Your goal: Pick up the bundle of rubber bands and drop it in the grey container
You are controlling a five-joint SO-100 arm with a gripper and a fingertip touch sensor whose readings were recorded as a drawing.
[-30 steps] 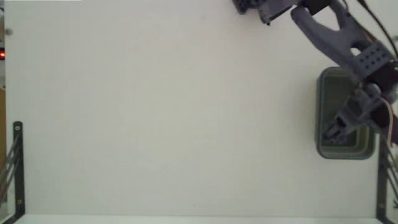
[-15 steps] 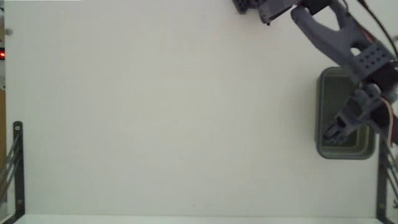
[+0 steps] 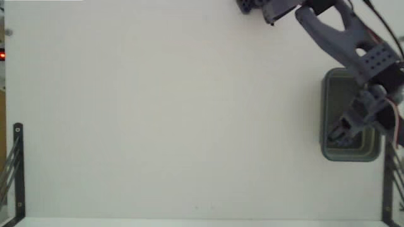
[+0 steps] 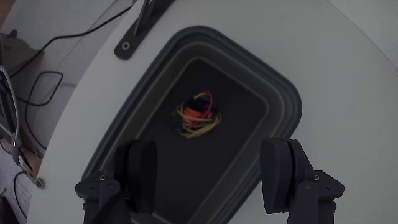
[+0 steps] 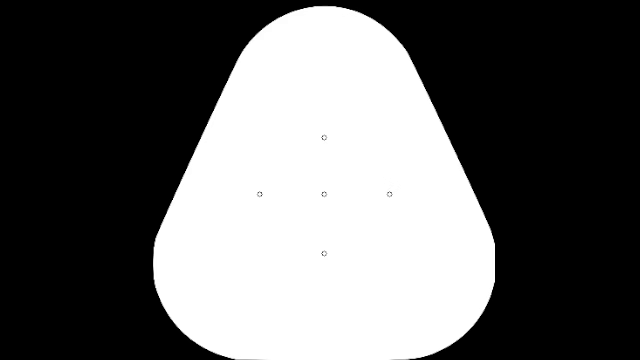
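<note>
Gripper point(image 4: 211, 171) is held wide apart and empty above the grey container point(image 4: 283, 93), its dark blocky fingers point(image 4: 280, 174) pointed down; the bundle of rubber bands point(image 4: 198, 115), a thin multicoloured tangle, lies on the container's smooth floor; the arm point(image 3: 344, 38) reaches in from the fixed view's top edge over the white table point(image 3: 164, 113).

A wide matte white tabletop point(image 3: 177, 120) is filling most of the fixed view. Two black perforated metal brackets are sitting at its lower corners, one at left point(image 3: 19, 170), one at right point(image 3: 387, 183). A small red light point(image 3: 2, 56) is glowing at far left edge. In wrist view, thin black cables point(image 4: 43, 74) are trailing off-table, w/ the right-hand black metal bracket point(image 4: 140, 25) lying on the white surface up top.
</note>
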